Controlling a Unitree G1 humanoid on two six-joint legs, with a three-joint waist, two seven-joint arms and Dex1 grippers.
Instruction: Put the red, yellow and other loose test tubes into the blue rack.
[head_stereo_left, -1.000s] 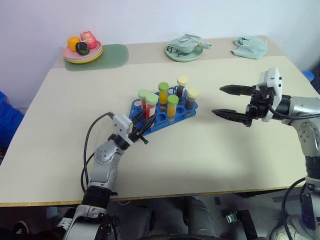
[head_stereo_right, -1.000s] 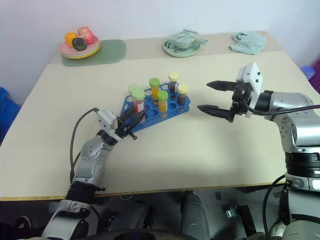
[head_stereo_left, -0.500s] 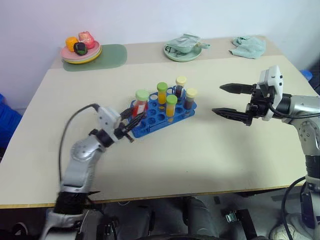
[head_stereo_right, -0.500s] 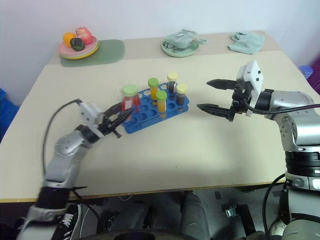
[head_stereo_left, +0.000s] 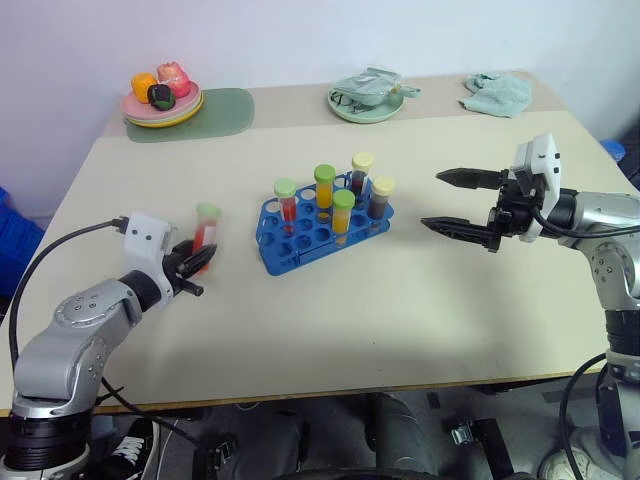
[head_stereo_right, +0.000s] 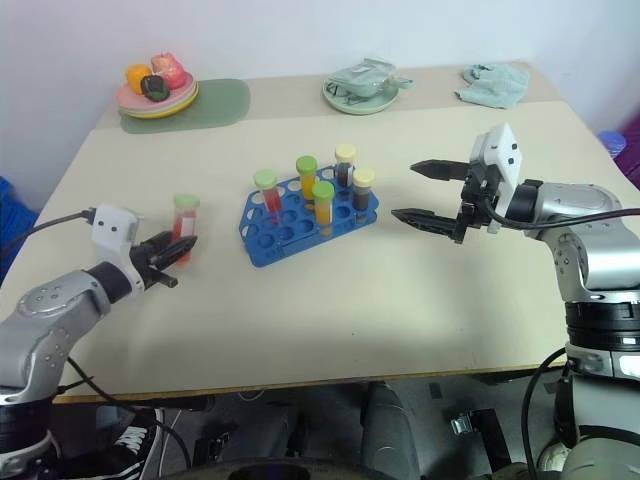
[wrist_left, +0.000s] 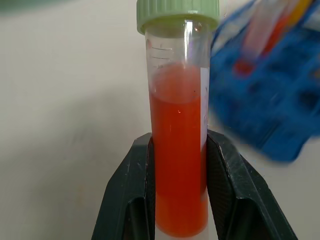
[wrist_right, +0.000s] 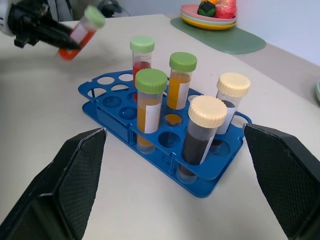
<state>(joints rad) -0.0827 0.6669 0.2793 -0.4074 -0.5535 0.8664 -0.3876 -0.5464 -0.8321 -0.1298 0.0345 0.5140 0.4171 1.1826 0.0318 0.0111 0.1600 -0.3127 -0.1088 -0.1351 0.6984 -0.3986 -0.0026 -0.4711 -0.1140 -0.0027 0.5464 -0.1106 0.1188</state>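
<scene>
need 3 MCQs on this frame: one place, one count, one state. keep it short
1. Where is the red tube?
A in the blue rack
B in the left gripper, left of the rack
C on the plate

2. How many tubes stand in the blue rack?
A three
B five
C seven

3. The right gripper is:
A open, holding nothing
B shut on a tube
C gripping the rack

Key: 1 B, the left gripper clamps it off to the rack's left. 2 B, five caps rise from the rack. 3 A, its fingers stand wide apart.

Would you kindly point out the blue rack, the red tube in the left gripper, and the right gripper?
blue rack (head_stereo_left: 300, 246), left eye view, bare top plate.
red tube (wrist_left: 178, 165), left wrist view, liquid-filled middle.
right gripper (head_stereo_left: 447, 201), left eye view, between its fingertips.
</scene>
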